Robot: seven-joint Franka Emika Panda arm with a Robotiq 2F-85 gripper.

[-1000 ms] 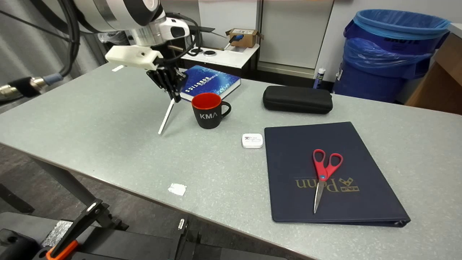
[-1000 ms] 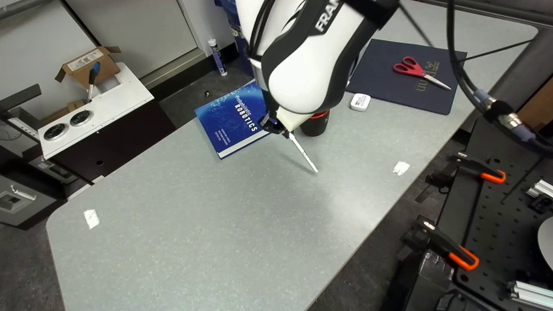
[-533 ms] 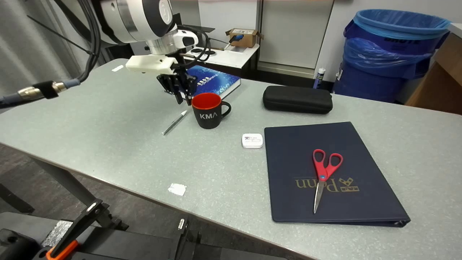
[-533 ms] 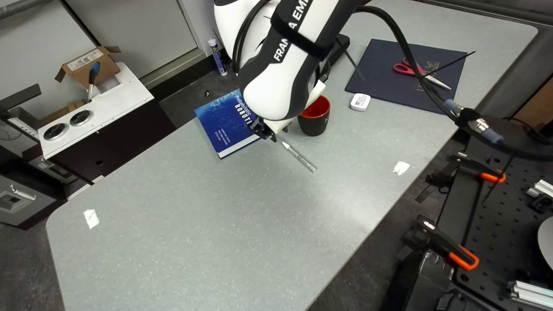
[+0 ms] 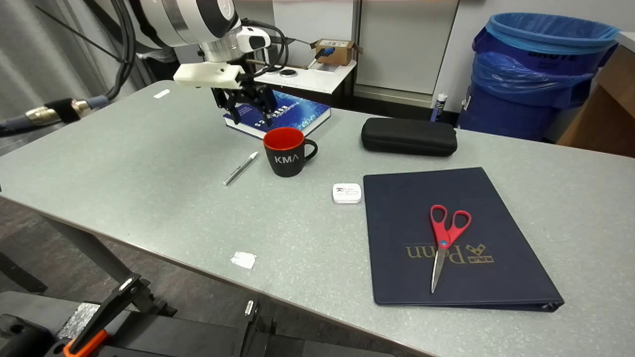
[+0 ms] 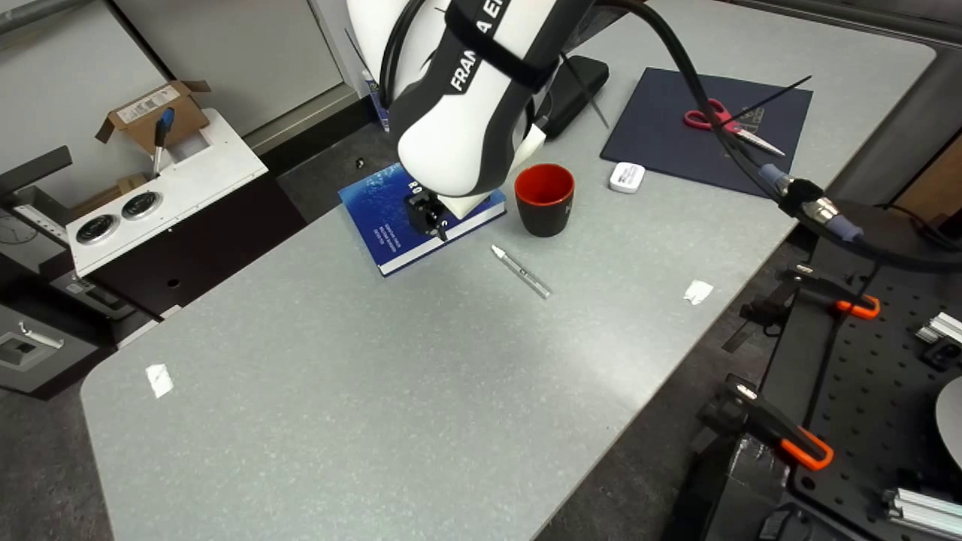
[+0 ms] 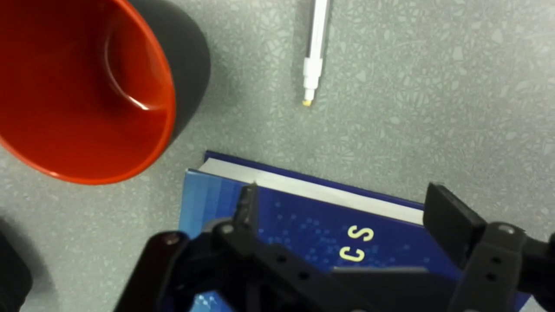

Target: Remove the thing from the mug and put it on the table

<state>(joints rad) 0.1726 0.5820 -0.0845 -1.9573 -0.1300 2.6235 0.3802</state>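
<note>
So, pen [image 6: 521, 271] flat on table [image 6: 361, 391] near upright mug [image 5: 284, 153]; tool [image 7: 341, 201], jaws wide apart, above blue book [image 5: 301, 112].

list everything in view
table: 1, grey, centre
mug: 1, black, red inside, on table
pen: 1, greyish, on table
book: 1, blue, on table
case: 1, black, on table
folder: 1, navy, on table
scissors: 1, red-handled, on folder
box: 1, white, beside folder
patches: 2, white, on table
bin: 1, blue, behind table
stove: 1, white-topped, behind table
carton: 1, brown, on stove
clamps: 2, black-orange, beside table
pincer: 1, black, over book
arm: 1, white-black, over table
</note>
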